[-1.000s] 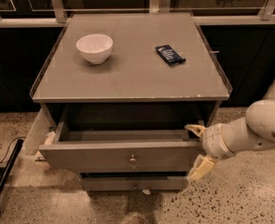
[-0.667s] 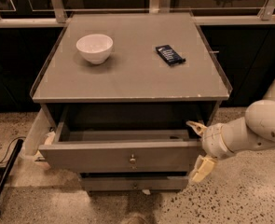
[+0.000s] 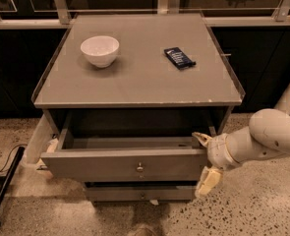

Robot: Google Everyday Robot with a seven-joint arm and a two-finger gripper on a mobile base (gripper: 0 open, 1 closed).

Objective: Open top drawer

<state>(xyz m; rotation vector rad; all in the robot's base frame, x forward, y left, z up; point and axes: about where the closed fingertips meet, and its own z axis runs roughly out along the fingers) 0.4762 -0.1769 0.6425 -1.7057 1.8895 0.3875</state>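
The top drawer is a wide grey front with a small round metal knob at its centre. It stands pulled partly out of the grey cabinet, and its grey box interior shows. My gripper is at the right end of the drawer front. One cream finger lies over the drawer's top right corner and the other hangs below the front's lower edge. The fingers are spread apart. The white arm reaches in from the right.
A white bowl and a dark flat packet lie on the cabinet top. A lower drawer sits beneath. A black bar and cable lie on the speckled floor at left. Dark cupboards line the back.
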